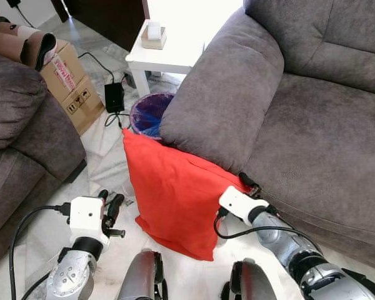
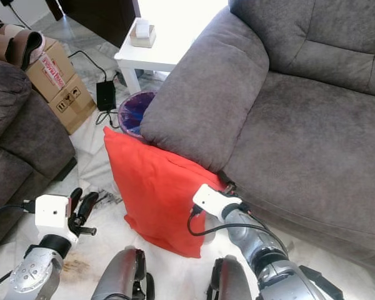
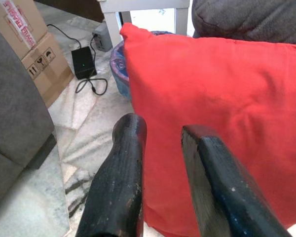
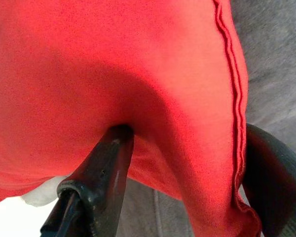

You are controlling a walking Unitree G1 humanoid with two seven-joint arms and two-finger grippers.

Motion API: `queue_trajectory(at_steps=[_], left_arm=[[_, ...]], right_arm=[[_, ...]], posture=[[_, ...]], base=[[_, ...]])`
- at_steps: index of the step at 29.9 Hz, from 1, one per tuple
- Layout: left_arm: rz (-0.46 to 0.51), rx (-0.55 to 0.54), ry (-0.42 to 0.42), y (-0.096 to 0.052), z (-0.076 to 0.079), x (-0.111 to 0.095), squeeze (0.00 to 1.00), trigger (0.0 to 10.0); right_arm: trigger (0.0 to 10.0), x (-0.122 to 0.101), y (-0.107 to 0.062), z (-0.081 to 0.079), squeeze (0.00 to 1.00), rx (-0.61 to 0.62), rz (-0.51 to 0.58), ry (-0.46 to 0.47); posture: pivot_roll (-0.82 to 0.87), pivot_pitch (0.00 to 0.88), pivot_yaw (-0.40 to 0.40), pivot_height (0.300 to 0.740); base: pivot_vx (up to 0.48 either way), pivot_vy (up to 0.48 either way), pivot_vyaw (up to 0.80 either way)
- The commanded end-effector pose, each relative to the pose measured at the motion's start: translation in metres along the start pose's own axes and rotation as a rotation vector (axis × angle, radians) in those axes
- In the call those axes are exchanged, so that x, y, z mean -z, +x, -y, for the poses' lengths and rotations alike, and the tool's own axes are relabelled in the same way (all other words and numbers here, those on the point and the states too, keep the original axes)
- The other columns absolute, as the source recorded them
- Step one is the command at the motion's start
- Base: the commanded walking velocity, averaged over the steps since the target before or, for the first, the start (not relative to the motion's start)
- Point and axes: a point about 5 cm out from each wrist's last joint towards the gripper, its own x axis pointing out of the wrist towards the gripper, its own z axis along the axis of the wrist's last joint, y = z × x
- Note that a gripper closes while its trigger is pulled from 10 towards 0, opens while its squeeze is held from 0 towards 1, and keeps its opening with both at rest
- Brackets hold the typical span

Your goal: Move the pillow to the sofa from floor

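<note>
A red pillow (image 1: pixel 175 194) stands on its edge on the pale floor and leans against the armrest (image 1: pixel 225 94) of the grey sofa (image 1: pixel 319 131). My right gripper (image 1: pixel 249 182) is at the pillow's upper right corner, by the sofa's front. In the right wrist view its fingers (image 4: pixel 108 153) straddle the seamed edge, and one of them dents the red fabric (image 4: pixel 64 74), but it is not yet shut on the pillow. My left gripper (image 1: pixel 110 201) hovers open just left of the pillow. The left wrist view shows its fingers (image 3: pixel 123 163) apart, pointing at the pillow's face (image 3: pixel 227 84).
A bin with a blue liner (image 1: pixel 149 112) stands behind the pillow, below a white side table (image 1: pixel 165 50). A black power adapter (image 1: pixel 114 97) with cables and cardboard boxes (image 1: pixel 72 81) lie further left. A second grey sofa (image 1: pixel 19 125) bounds the left.
</note>
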Motion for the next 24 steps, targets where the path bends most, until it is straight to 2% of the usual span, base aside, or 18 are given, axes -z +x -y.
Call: queue_trajectory(at_steps=[1,8,14,18,24], left_arm=[[-0.024,-0.01,0.006,-0.004,-0.004,0.003,0.0,10.0],[-0.037,-0.014,0.004,-0.002,-0.004,0.004,0.0,10.0],[-0.037,-0.015,0.006,-0.002,-0.004,0.004,0.0,10.0],[-0.033,-0.02,0.005,0.0,-0.004,0.003,0.0,10.0],[-0.028,-0.016,0.005,0.003,-0.004,0.002,0.0,10.0]], right_arm=[[0.0,0.001,-0.003,-0.014,0.0,-0.052,0.002,0.02],[0.0,0.0,-0.005,-0.023,0.0,-0.077,0.005,0.03],[0.0,-0.003,-0.002,-0.019,0.0,-0.069,0.012,0.031],[0.0,-0.008,-0.001,-0.019,0.0,-0.073,0.031,-0.001],[0.0,-0.01,0.0,-0.019,0.0,-0.063,0.04,0.019]], posture=[[0.18,0.356,0.065,0.63],[0.18,0.353,0.064,0.63],[0.17,0.352,0.064,0.63],[0.18,0.344,0.062,0.63],[0.17,0.338,0.063,0.63]], base=[[0.0,0.0,0.0],[0.0,0.0,0.0],[0.0,0.0,0.0],[0.0,0.0,0.0],[0.0,0.0,0.0]])
